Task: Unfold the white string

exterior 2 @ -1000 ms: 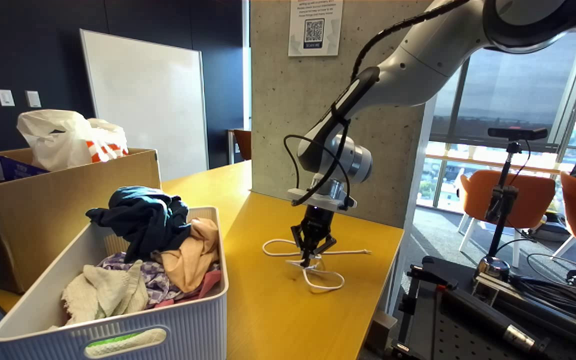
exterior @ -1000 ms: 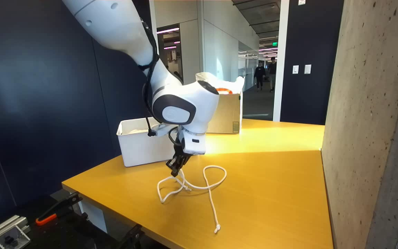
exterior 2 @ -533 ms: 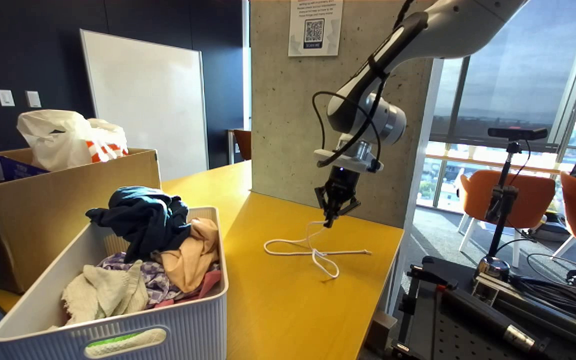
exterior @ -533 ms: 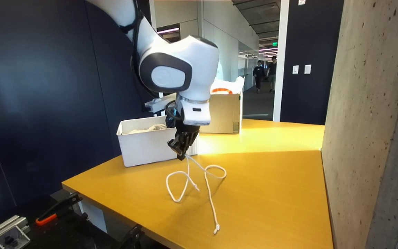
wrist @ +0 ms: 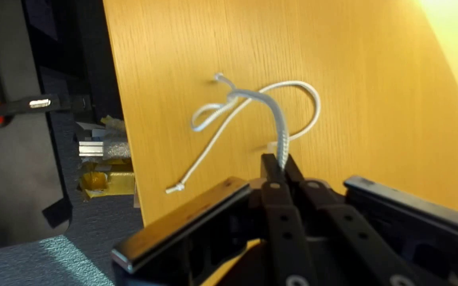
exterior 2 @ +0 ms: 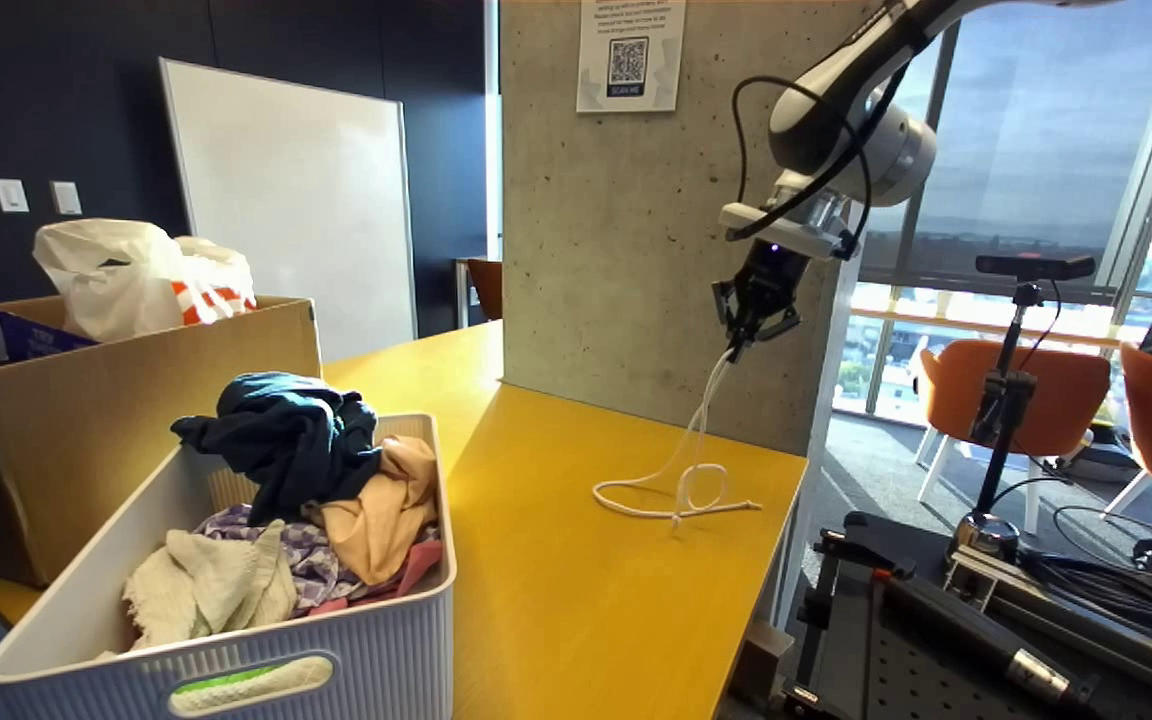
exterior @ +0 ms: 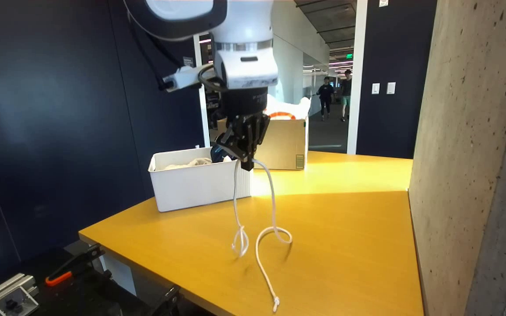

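Wrist view, nearest first: a black gripper (wrist: 281, 169) is pinched narrow around the white string (wrist: 280, 123), partway along its length rather than at either tip. Below the grip, one strand drops to a small tangled loop; the other makes a wide curl on the yellow desk (wrist: 173, 47), its knotted end lying flat near the edge. Both exterior views place the gripper well above the desk, two strands falling from it. Whether the small loop touches the desk or dangles just over it is unclear. The step in hand seems to be lifting the string so its folds drop loose; the job looks only partly done, with loop and curl left to undo. Next, most likely, comes drawing the string sideways so it trails out straight, the loop held clear of the other strand, then lowering and letting go; a hard tug might tighten the tangle. Farther back, in an exterior view, stand a white bin (exterior: 196, 188) holding cloths (exterior: 198, 162) and, past it, a cardboard box (exterior: 283, 145).
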